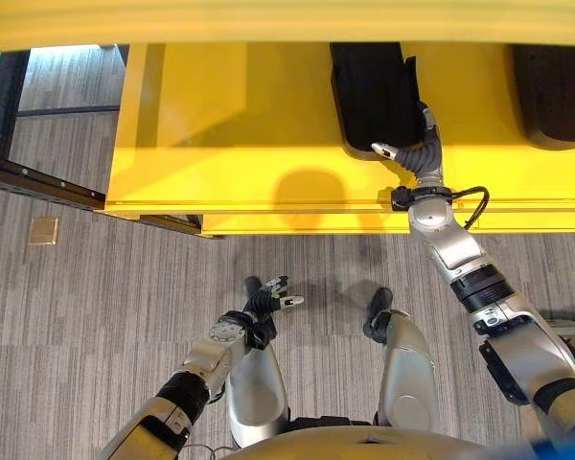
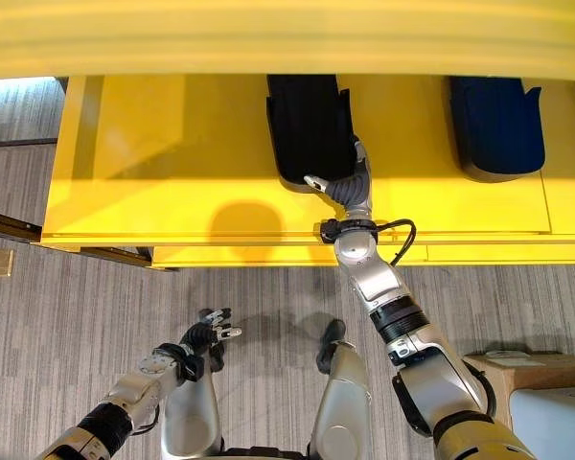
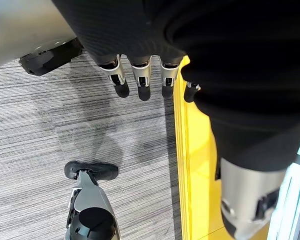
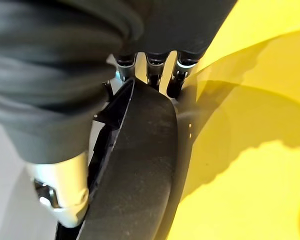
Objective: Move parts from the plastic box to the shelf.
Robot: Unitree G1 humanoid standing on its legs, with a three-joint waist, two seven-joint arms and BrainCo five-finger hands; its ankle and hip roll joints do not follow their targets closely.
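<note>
A long black part (image 1: 374, 96) lies on the yellow shelf (image 1: 220, 144), its near end close to the shelf's front edge. My right hand (image 1: 420, 153) reaches over that edge and is open at the part's near end. In the right wrist view the part (image 4: 135, 175) sits between the thumb and the fingers (image 4: 152, 70). My left hand (image 1: 264, 302) hangs low over the carpet in front of the shelf, fingers (image 3: 140, 80) relaxed and holding nothing.
A second black part (image 2: 494, 125) lies further right on the shelf. A brown cardboard box (image 2: 517, 369) with a pale container (image 2: 556, 417) beside it stands at the lower right. A dark metal frame (image 1: 10, 115) and a brass floor plate (image 1: 43, 230) are at the left.
</note>
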